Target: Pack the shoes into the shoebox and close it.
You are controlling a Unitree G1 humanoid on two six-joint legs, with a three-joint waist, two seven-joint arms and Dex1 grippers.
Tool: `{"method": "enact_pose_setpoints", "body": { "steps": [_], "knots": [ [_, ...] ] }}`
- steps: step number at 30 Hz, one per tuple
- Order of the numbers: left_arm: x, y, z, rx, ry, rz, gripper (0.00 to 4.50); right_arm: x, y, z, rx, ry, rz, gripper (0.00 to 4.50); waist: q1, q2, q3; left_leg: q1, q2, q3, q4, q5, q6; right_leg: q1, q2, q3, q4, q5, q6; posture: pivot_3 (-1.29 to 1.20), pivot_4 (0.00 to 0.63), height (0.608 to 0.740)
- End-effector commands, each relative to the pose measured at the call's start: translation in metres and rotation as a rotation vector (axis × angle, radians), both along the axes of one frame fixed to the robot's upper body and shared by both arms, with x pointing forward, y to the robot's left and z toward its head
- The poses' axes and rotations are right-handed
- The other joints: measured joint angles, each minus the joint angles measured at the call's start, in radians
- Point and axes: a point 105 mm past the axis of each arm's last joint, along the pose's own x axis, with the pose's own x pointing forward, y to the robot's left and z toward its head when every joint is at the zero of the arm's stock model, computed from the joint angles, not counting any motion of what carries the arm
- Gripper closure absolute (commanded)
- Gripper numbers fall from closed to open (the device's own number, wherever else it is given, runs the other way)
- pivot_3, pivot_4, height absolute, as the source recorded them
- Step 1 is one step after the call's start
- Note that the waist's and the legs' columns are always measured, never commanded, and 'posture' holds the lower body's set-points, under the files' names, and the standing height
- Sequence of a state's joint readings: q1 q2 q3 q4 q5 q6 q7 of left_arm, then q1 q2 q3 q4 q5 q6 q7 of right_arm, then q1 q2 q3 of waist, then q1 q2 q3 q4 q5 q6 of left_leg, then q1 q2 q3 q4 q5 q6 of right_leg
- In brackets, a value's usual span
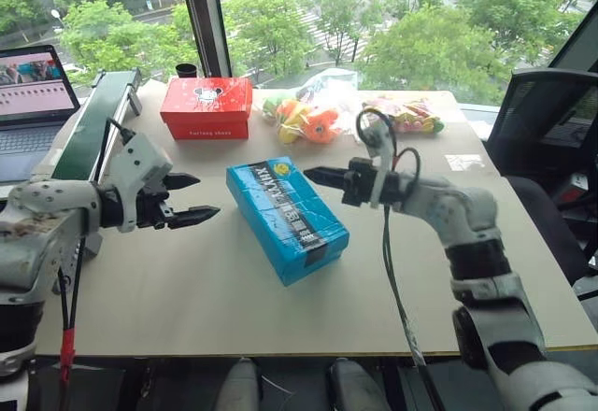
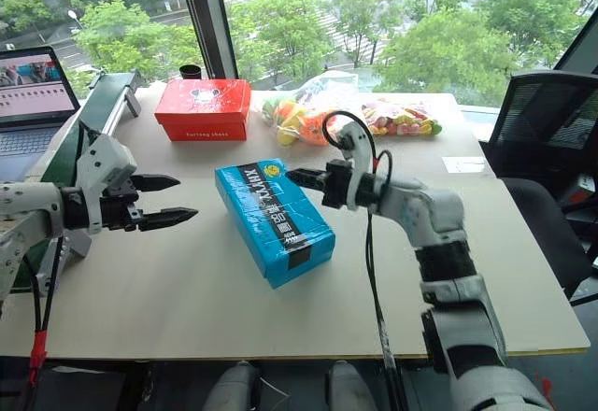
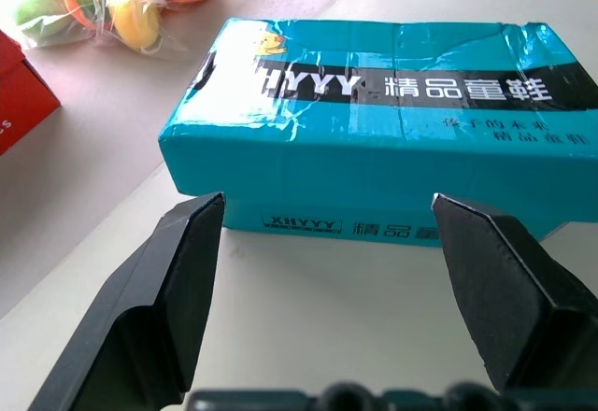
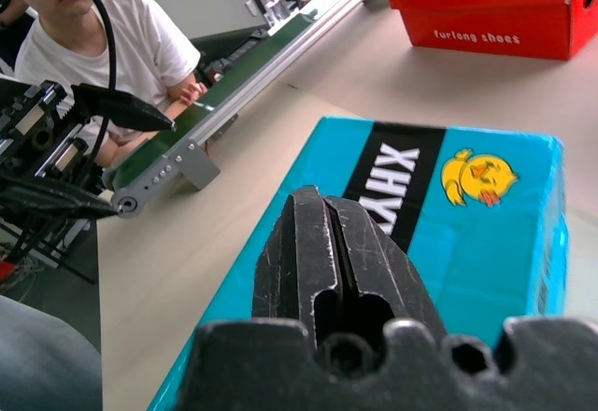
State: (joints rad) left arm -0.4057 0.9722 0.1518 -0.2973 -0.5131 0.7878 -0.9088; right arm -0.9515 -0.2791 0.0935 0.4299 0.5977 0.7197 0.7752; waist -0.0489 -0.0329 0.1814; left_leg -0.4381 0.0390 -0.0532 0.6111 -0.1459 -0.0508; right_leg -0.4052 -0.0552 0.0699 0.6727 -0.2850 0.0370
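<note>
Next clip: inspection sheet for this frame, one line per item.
Surface: table, pale.
Job's things: blue shoebox lid shut, lying flat mid-table; shoes nothing seen.
Clutter: red box, bagged toys at far edge.
Grippers: left gripper open, beside the shoebox; right gripper shut, above its far end.
Cables: black cable along right arm.
Surroundings: laptop, chair, window; person seated.

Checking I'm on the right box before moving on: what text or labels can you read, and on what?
"XHYYY" plus Chinese characters: black band on the blue shoebox lid.
"XHYYY" plus Chinese characters: the shoebox's side.
"furlong shoes": side of the red box.
Smaller print beside the lid band: too small to read.
Laptop screen: too blurred to read.
</note>
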Motion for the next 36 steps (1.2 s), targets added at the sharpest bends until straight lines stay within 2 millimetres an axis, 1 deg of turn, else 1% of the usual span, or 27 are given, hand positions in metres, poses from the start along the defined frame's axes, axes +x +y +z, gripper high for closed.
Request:
{"method": "enact_pose_setpoints", "body": {
  "steps": [1,4,5,7,8,10,11,13,14,16,18,19,20,21,22,23,25,26,27,28,29,31,32,33,34,35,36],
  "knots": [
    [-0.004,-0.003,0.002,-0.005,-0.029,0.013,0.73,0.009,0.023,-0.024,-0.077,-0.019,0.022,4.47,-0.001,0.0,0.0,0.0,0.0,0.0,0.0,0.0,0.0,0.0,0.0,0.0,0.0,0.0,0.0,0.0,0.15,0.739],
    [-0.007,-0.007,-0.005,-0.023,-0.02,0.027,0.73,0.007,0.043,-0.047,-0.113,0.022,0.06,4.47,-0.001,0.0,0.0,0.0,0.0,0.0,-0.002,0.0,0.0,-0.001,0.0,0.0,0.0,0.0,0.0,0.0,0.15,0.739],
    [-0.009,-0.009,-0.008,-0.022,-0.018,0.026,0.73,0.005,0.047,-0.061,-0.143,0.05,0.069,4.47,-0.001,0.0,0.0,0.0,0.0,0.0,-0.002,0.0,0.0,-0.001,0.0,0.0,0.0,0.0,0.0,0.0,0.15,0.739],
    [-0.012,-0.013,-0.016,-0.016,-0.009,0.028,0.73,0.001,0.048,-0.091,-0.221,0.08,0.073,4.47,-0.001,-0.002,-0.002,0.0,0.0,-0.001,-0.001,0.0,0.0,0.0,-0.001,0.0,0.001,0.0,0.0,0.0,0.15,0.739],
    [-0.013,-0.013,-0.019,-0.017,-0.004,0.031,0.73,0.0,0.048,-0.099,-0.243,0.086,0.073,4.47,-0.002,-0.003,-0.002,0.002,0.0,0.0,-0.001,0.0,0.0,0.002,-0.001,0.0,0.001,0.0,-0.001,0.0,0.15,0.739],
    [-0.014,-0.015,-0.021,-0.023,-0.002,0.033,0.73,0.004,0.042,-0.11,-0.31,0.055,0.033,4.47,-0.004,-0.004,-0.003,0.007,0.0,0.0,-0.001,0.0,0.0,0.005,0.0,0.0,0.001,0.0,-0.001,0.0,0.15,0.739],
    [-0.014,-0.016,-0.022,-0.026,-0.001,0.035,0.73,0.008,0.039,-0.109,-0.316,0.041,0.006,4.47,-0.006,-0.004,-0.003,0.012,0.0,0.0,-0.002,0.0,0.0,0.01,0.0,0.0,0.001,0.0,-0.001,0.0,0.15,0.739],
    [-0.014,-0.017,-0.024,-0.032,0.002,0.036,0.73,0.013,0.035,-0.1,-0.31,-0.015,-0.01,4.47,-0.004,-0.004,-0.003,0.021,0.001,0.0,-0.003,0.0,-0.001,0.018,0.001,-0.001,0.001,-0.001,-0.001,0.0,0.15,0.739],
    [-0.014,-0.018,-0.027,-0.034,0.007,0.036,0.73,0.015,0.033,-0.085,-0.289,-0.067,-0.011,4.47,-0.002,-0.004,-0.003,0.023,0.001,0.0,-0.003,0.0,-0.001,0.02,0.001,-0.001,0.001,-0.003,0.001,0.0,0.15,0.739],
    [-0.013,-0.02,-0.03,-0.039,0.012,0.036,0.73,0.014,0.03,-0.065,-0.263,-0.136,-0.004,4.47,0.003,-0.004,-0.003,0.023,0.001,0.0,-0.003,0.0,-0.001,0.019,0.001,-0.001,0.001,-0.004,0.003,0.0,0.15,0.739],
    [-0.012,-0.021,-0.032,-0.051,0.015,0.037,0.73,0.012,0.025,-0.05,-0.257,-0.192,-0.004,4.47,0.006,-0.004,-0.003,0.021,0.001,0.0,-0.003,0.0,-0.001,0.018,0.001,0.0,0.001,-0.003,0.002,0.0,0.15,0.739],
    [-0.012,-0.021,-0.035,-0.059,0.026,0.04,0.73,0.011,0.014,-0.033,-0.257,-0.272,-0.032,4.47,0.006,-0.004,-0.003,0.02,0.001,0.0,-0.003,0.0,-0.001,0.018,0.0,-0.001,0.001,-0.002,0.0,0.0,0.15,0.739],
    [-0.011,-0.02,-0.038,-0.063,0.026,0.043,0.73,0.007,-0.001,-0.015,-0.261,-0.349,-0.06,4.47,0.008,-0.003,-0.002,0.018,0.001,0.0,-0.003,0.0,-0.001,0.016,0.0,0.0,0.001,-0.001,-0.002,0.0,0.15,0.739],
    [-0.01,-0.019,-0.042,-0.071,0.028,0.05,0.73,0.0,-0.014,-0.003,-0.26,-0.395,-0.065,4.47,0.011,-0.002,-0.002,0.015,0.001,-0.001,-0.002,0.0,-0.001,0.014,0.0,-0.001,0.001,-0.001,-0.002,0.0,0.15,0.739],
    [-0.01,-0.018,-0.044,-0.076,0.027,0.055,0.73,-0.006,-0.022,0.004,-0.262,-0.418,-0.065,4.47,0.013,-0.002,-0.001,0.013,0.0,-0.001,-0.002,0.0,-0.001,0.012,-0.001,-0.001,0.0,-0.001,-0.002,0.0,0.15,0.739],
    [-0.009,-0.017,-0.046,-0.085,0.025,0.064,0.73,-0.009,-0.036,0.002,-0.29,-0.41,-0.097,4.21,0.012,-0.002,-0.001,0.011,-0.002,-0.001,-0.002,0.0,0.0,0.01,-0.002,-0.001,0.001,-0.002,-0.001,0.0,0.15,0.739],
    [-0.008,-0.015,-0.049,-0.095,0.015,0.078,0.73,-0.016,-0.062,-0.007,-0.34,-0.372,-0.127,3.71,0.012,-0.002,-0.002,0.008,-0.002,-0.001,-0.003,0.0,0.0,0.008,-0.003,-0.001,0.0,-0.002,-0.001,0.0,0.15,0.739],
    [-0.007,-0.015,-0.052,-0.099,0.011,0.083,0.73,-0.02,-0.082,-0.015,-0.363,-0.345,-0.166,3.37,0.011,-0.002,-0.002,0.008,-0.002,-0.001,-0.003,-0.001,0.0,0.007,-0.003,-0.001,0.0,-0.002,-0.001,0.0,0.15,0.739],
    [-0.006,-0.015,-0.054,-0.102,0.001,0.087,0.73,-0.022,-0.098,-0.02,-0.371,-0.33,-0.21,3.02,0.011,-0.003,-0.002,0.008,-0.002,-0.001,-0.003,-0.001,0.0,0.008,-0.002,-0.001,-0.001,-0.002,-0.001,0.0,0.15,0.739],
    [-0.006,-0.014,-0.055,-0.104,-0.006,0.089,0.73,-0.024,-0.107,-0.023,-0.377,-0.321,-0.243,2.71,0.011,-0.003,-0.002,0.008,-0.002,-0.001,-0.004,-0.001,0.001,0.008,-0.002,-0.001,-0.002,-0.002,-0.001,0.0,0.15,0.739],
    [-0.002,-0.013,-0.056,-0.123,-0.031,0.113,0.73,-0.023,-0.123,-0.029,-0.4,-0.316,-0.309,2.33,0.011,-0.003,-0.002,0.009,-0.002,-0.001,-0.003,-0.001,0.001,0.009,-0.002,-0.001,-0.002,-0.002,-0.001,0.0,0.15,0.739],
    [0.003,-0.009,-0.057,-0.14,-0.075,0.16,0.73,-0.021,-0.14,-0.038,-0.443,-0.323,-0.391,1.68,0.007,-0.002,-0.002,0.009,-0.002,0.0,-0.003,-0.001,0.001,0.01,-0.003,0.0,-0.002,-0.002,-0.001,0.0,0.15,0.739],
    [0.009,-0.001,-0.065,-0.13,-0.113,0.223,0.73,-0.021,-0.161,-0.048,-0.417,-0.289,-0.505,1.38,0.003,-0.002,-0.002,0.009,-0.002,0.001,-0.002,-0.001,0.001,0.009,-0.003,0.0,-0.002,-0.002,-0.001,0.0,0.15,0.739],
    [0.011,0.007,-0.076,-0.125,-0.121,0.276,0.73,-0.023,-0.18,-0.062,-0.428,-0.259,-0.612,0.99,0.002,-0.002,-0.002,0.01,-0.002,0.001,-0.001,-0.001,0.001,0.009,-0.003,0.001,-0.002,-0.002,-0.001,0.0,0.15,0.739],
    [0.011,0.011,-0.087,-0.122,-0.118,0.311,0.73,-0.028,-0.192,-0.075,-0.444,-0.238,-0.674,0.71,0.005,-0.003,-0.002,0.012,-0.002,0.001,-0.002,-0.001,0.001,0.011,-0.003,0.001,-0.002,-0.002,-0.001,0.0,0.15,0.739],
    [0.008,0.013,-0.096,-0.116,-0.118,0.318,0.73,-0.034,-0.195,-0.086,-0.444,-0.221,-0.695,0.36,0.007,-0.003,-0.004,0.016,-0.002,0.001,-0.002,-0.001,0.001,0.016,-0.003,0.001,-0.002,-0.002,-0.001,0.0,0.15,0.739],
    [0.004,0.013,-0.105,-0.107,-0.118,0.318,0.73,-0.04,-0.193,-0.093,-0.435,-0.22,-0.696,0.05,0.006,-0.003,-0.004,0.018,-0.002,0.001,-0.003,-0.001,0.001,0.018,-0.003,0.001,-0.004,-0.002,-0.001,0.0,0.15,0.739]
  ]
}}
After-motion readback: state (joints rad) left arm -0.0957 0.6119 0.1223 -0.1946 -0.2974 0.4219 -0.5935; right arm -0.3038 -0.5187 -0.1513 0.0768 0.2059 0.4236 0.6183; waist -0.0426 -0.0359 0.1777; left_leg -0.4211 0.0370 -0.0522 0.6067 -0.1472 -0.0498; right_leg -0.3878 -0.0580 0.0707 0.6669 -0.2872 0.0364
